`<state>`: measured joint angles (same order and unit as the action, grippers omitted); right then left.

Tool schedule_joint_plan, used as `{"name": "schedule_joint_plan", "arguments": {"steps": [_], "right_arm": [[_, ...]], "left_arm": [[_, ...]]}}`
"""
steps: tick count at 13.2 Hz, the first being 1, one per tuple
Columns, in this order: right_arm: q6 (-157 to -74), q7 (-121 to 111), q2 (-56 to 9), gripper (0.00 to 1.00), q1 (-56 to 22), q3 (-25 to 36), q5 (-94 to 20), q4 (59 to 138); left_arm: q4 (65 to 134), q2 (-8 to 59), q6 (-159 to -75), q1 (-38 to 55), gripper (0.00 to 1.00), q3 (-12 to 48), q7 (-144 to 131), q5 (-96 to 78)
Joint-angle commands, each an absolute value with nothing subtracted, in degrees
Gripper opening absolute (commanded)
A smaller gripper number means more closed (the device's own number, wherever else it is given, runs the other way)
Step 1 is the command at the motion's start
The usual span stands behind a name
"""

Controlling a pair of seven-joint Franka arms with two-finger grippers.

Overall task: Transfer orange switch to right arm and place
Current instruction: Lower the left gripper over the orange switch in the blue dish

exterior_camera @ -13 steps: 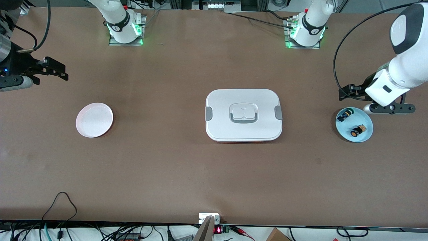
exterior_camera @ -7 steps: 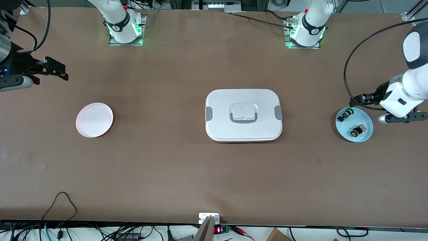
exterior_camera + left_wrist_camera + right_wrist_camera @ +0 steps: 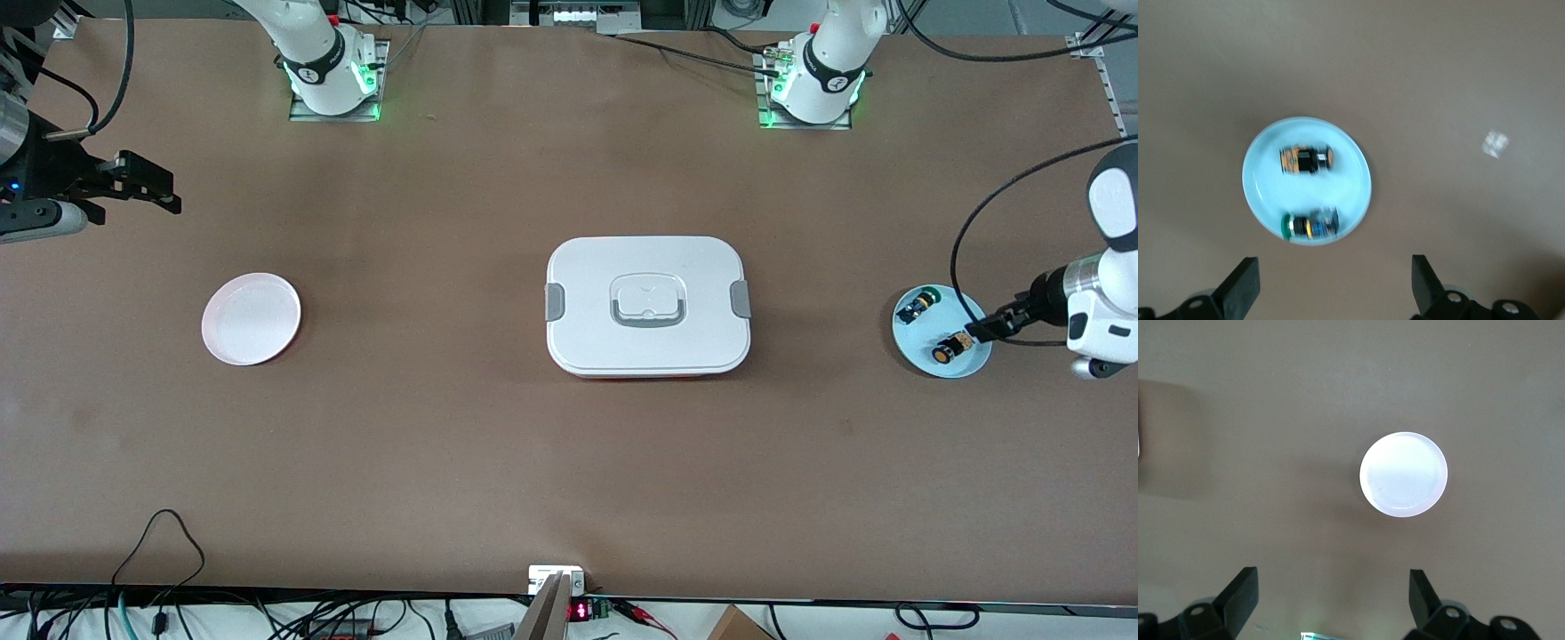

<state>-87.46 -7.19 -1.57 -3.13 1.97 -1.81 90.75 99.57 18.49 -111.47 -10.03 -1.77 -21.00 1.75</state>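
Even, bright overhead light; soft shadows under the white box; left wrist view smeared; front view sharp.

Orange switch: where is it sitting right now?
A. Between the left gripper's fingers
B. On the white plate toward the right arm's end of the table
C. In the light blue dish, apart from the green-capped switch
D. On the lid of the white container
C. The orange switch lies in the light blue dish, apart from the green-capped switch, with no fingers on it.
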Motion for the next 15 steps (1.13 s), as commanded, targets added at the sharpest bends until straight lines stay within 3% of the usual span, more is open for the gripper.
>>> {"name": "schedule_joint_plan", "arguments": {"steps": [1, 3, 11, 15], "right_arm": [[-86.9, -7.3, -1.7, 1.0, -2.6, 1.7, -2.5, 89.8], [-86.9, -7.3, -1.7, 1.0, -2.7, 1.7, -2.5, 89.8], [-86.8, -7.3, -1.6, 1.0, -2.7, 1.7, -2.5, 89.8], [-86.8, -7.3, -1.7, 1.0, -2.6, 1.7, -2.5, 89.8]], "left_arm": [[104.0, 19.5, -119.7, -12.9, 1.0, -1.3, -20.3, 3.1], [108.0, 19.9, -125.7, -15.0, 1.0, -1.3, -19.0, 3.1], [108.3, 30.8, -140.3, -18.1, 0.99, -1.1, -16.0, 2.9], [109.9, 30.4, -140.4, -18.4, 1.0, -1.1, -15.7, 2.9]]}}
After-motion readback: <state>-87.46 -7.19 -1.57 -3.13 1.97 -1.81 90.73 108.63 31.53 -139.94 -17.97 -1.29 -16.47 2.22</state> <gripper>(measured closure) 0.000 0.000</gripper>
